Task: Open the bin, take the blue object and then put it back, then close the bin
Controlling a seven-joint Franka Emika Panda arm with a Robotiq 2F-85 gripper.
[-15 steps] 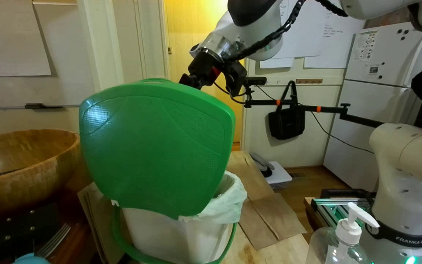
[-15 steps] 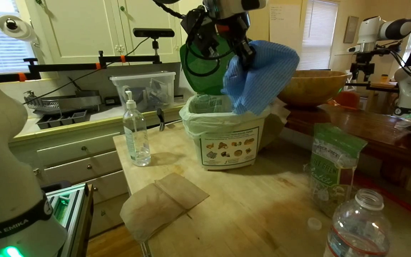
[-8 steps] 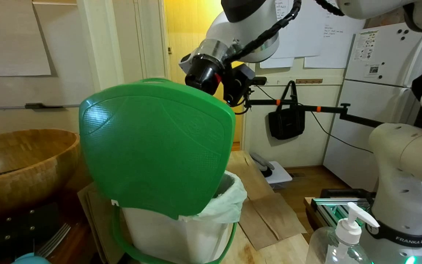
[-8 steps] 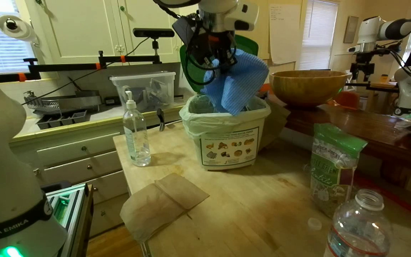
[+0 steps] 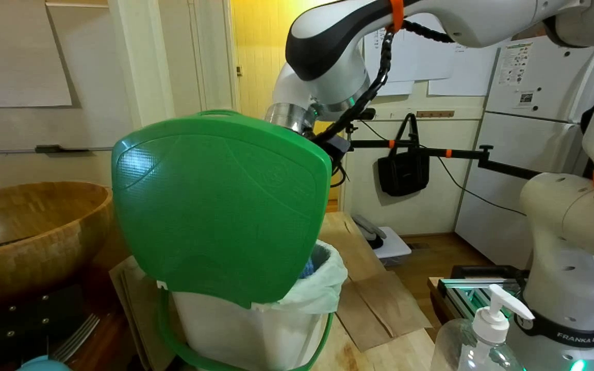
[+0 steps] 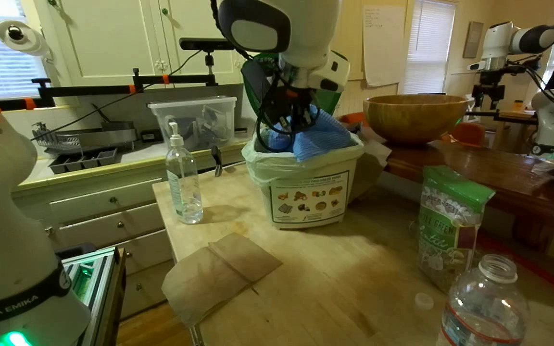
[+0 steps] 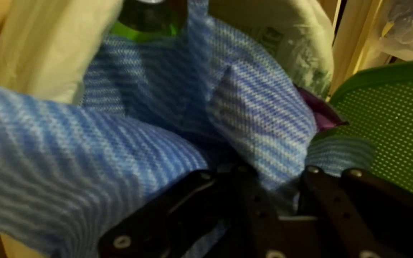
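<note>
The bin stands on the table, its green lid raised upright. Bunched in the bin's mouth is the blue object, a striped blue cloth, with one fold lying over the front rim. My gripper, just above the liner, is shut on the cloth; in the wrist view folds of cloth spread around and between the fingers. A green and dark item shows inside the liner beyond the cloth. The lid hides the gripper and most of the cloth in an exterior view.
A pump bottle and a flat brown paper bag are on the table near the bin. A green lentil pouch and a clear water bottle stand at the front. A wooden bowl rests on the adjoining surface.
The arm has swung over the bin and come down. The cloth has gone from hanging above the bin's side to sitting in its mouth, still gripped.
</note>
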